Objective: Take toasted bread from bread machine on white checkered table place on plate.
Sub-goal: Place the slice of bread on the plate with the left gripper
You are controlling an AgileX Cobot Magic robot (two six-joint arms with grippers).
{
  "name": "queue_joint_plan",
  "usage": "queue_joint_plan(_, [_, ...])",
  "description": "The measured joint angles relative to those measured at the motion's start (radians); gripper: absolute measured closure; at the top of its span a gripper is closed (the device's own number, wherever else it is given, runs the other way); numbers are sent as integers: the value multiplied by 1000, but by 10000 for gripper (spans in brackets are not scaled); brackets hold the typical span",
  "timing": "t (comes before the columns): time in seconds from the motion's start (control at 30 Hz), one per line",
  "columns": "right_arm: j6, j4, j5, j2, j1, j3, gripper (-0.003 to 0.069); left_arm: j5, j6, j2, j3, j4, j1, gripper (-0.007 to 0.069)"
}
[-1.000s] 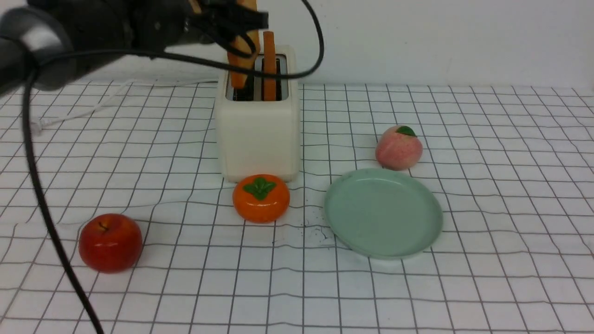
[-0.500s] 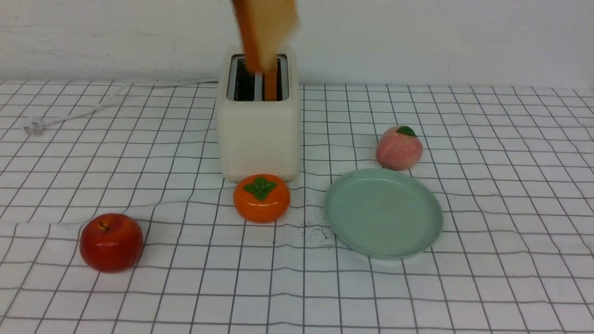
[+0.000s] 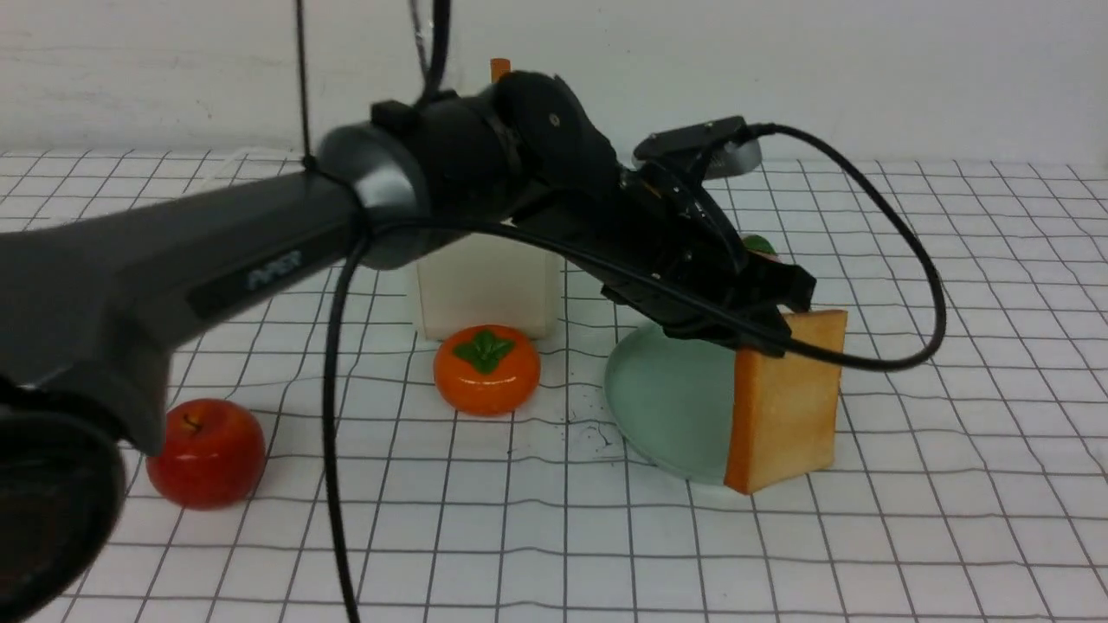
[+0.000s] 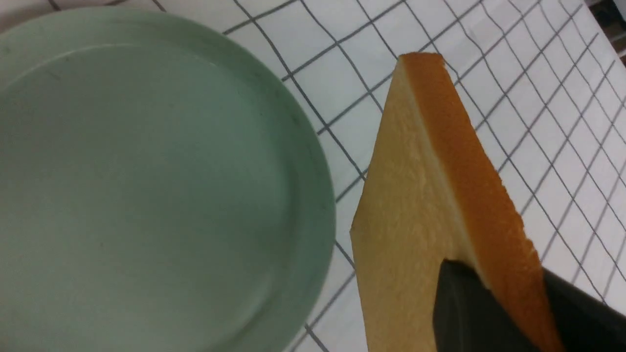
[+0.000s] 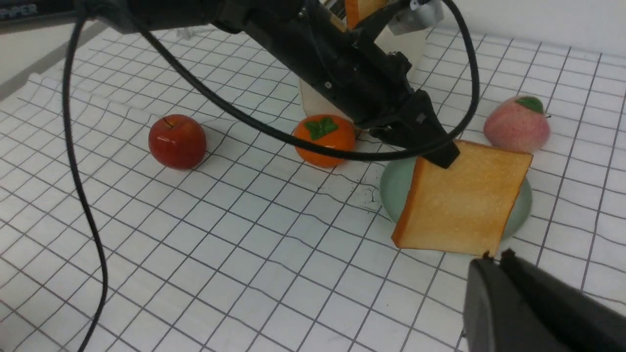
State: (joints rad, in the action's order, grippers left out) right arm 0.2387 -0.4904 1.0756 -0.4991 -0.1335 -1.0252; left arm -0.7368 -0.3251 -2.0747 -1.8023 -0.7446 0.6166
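Note:
My left gripper (image 3: 770, 333) is shut on one slice of toasted bread (image 3: 783, 402) by its top edge and holds it upright over the right side of the mint-green plate (image 3: 666, 398). In the left wrist view the fingers (image 4: 469, 303) pinch the slice (image 4: 420, 195) beside the plate (image 4: 146, 171). The bread machine (image 3: 485, 285) is mostly hidden behind my left arm; the second slice (image 3: 499, 67) pokes up above it. My right gripper (image 5: 494, 256) is shut and empty, high over the checkered table (image 5: 244, 244), away from the held slice (image 5: 464, 195).
An orange persimmon (image 3: 486, 368) sits in front of the bread machine. A red apple (image 3: 206, 450) lies at the front left. A peach (image 5: 516, 124) sits just behind the plate. My left arm and its black cable (image 3: 917, 260) span the middle.
My left arm has lifted one slice out of the bread machine and carried it right and down to the plate. The second slice stays in its slot.

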Motion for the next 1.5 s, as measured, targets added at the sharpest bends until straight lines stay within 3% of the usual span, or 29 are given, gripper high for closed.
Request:
queue_joint_plan(0.27, [-8, 2, 17, 0, 0, 0, 638, 126, -2, -23, -17, -13, -5, 533])
queue_joint_plan(0.77, [-8, 3, 3, 0, 0, 0, 641, 168, -14, -90, -18, -21, -24, 533])
queue_joint_plan(0.87, [-8, 3, 2, 0, 0, 0, 641, 180, -17, -91, -18, 23, -25, 526])
queue_joint_plan(0.97, [-9, 3, 1, 0, 0, 0, 641, 180, -17, -91, -18, 61, -25, 460])
queue_joint_plan(1.13, [-9, 3, 1, 0, 0, 0, 641, 135, -17, -83, -18, 110, -25, 191])
queue_joint_plan(1.3, [-9, 3, 1, 0, 0, 0, 638, 111, -17, -3, -18, 167, -25, 13])
queue_joint_plan(1.5, [-25, 5, 1, 0, 0, 0, 636, 110, -17, 133, -18, 303, -24, 11])
